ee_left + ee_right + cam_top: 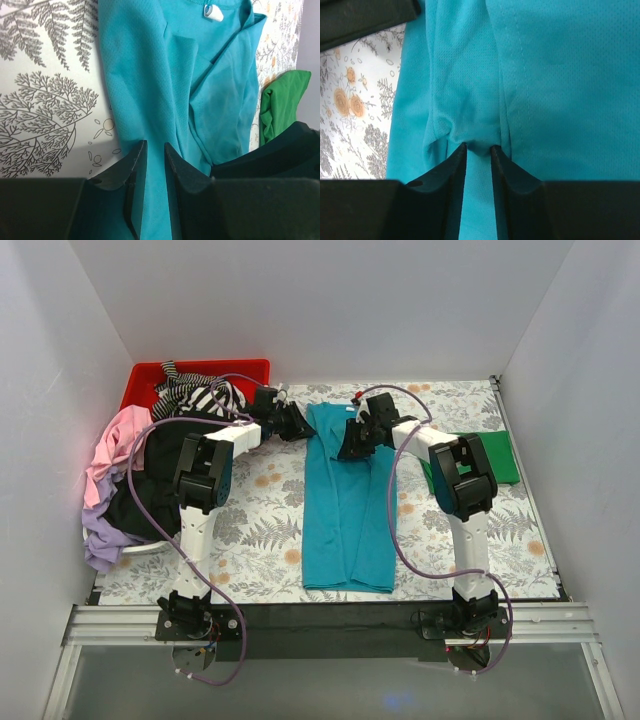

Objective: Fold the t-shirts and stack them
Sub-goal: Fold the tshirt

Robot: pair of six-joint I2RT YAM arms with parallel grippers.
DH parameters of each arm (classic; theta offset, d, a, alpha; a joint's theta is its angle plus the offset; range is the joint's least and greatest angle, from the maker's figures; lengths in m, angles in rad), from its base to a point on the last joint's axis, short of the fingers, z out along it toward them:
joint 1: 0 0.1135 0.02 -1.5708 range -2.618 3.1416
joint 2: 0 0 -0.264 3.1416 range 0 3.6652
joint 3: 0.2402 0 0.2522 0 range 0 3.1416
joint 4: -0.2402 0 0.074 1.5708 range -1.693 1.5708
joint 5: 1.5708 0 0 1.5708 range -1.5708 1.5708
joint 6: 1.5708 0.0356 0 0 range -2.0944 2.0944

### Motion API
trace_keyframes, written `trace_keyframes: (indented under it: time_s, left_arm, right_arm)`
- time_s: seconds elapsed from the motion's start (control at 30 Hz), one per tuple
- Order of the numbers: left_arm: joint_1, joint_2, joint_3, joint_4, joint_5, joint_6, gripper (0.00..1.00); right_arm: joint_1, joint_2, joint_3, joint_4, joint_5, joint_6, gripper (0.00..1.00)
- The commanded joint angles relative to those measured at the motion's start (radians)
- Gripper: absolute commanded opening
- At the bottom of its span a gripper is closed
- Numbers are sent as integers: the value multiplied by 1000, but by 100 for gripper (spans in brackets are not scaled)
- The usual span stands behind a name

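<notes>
A teal t-shirt (345, 510) lies folded lengthwise into a long strip down the middle of the table, collar end far from me. My left gripper (303, 428) sits at its far left edge. In the left wrist view the jaws (155, 145) stand narrow with teal cloth (150, 75) between them. My right gripper (350, 448) is over the strip's far right part, and its tips (477, 146) pinch a puckered fold of the teal cloth (560, 75). A bright green t-shirt (500, 455) lies folded at the right.
A red bin (200, 372) stands at the back left with a striped shirt (195, 395) in it. Pink (115, 445), black (150, 480) and lilac (100, 535) shirts are heaped along the left edge. White walls enclose the fern-patterned table (260, 530).
</notes>
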Motion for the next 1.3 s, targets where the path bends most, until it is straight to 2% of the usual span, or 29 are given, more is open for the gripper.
trace_keyframes:
  time_s: [0.0, 0.2, 0.33, 0.53, 1.0, 1.1, 1.13, 1.17, 1.27]
  left_arm:
    - [1, -19, -11, -7, -4, 20, 19]
    - [-2, -16, -9, -16, -13, 27, 19]
    - [-2, -13, 0, -37, -37, 37, 19]
    - [0, -8, 11, -68, -90, 46, 19]
    - [0, 3, 32, -99, -96, 61, 18]
    - [0, -2, 31, -100, -91, 64, 18]
    - [0, 0, 31, -100, -88, 66, 18]
    - [0, -3, 31, -100, -87, 67, 18]
    - [-2, -17, 37, -105, -79, 73, 18]
  right_arm:
    - [3, 25, 47, 40, -9, 13, 31]
    - [3, 19, 41, 43, -12, 6, 1]
    - [3, -47, 15, 47, -1, -19, 1]
    - [3, -119, -25, 25, 102, -50, 1]
    - [3, -87, -5, -123, 255, -57, 1]
    - [2, -62, 15, -143, 246, -54, 10]
    - [2, -67, 12, -141, 240, -54, 31]
    - [2, -70, 7, -140, 237, -51, 36]
    - [2, -99, 0, -132, 206, -57, 43]
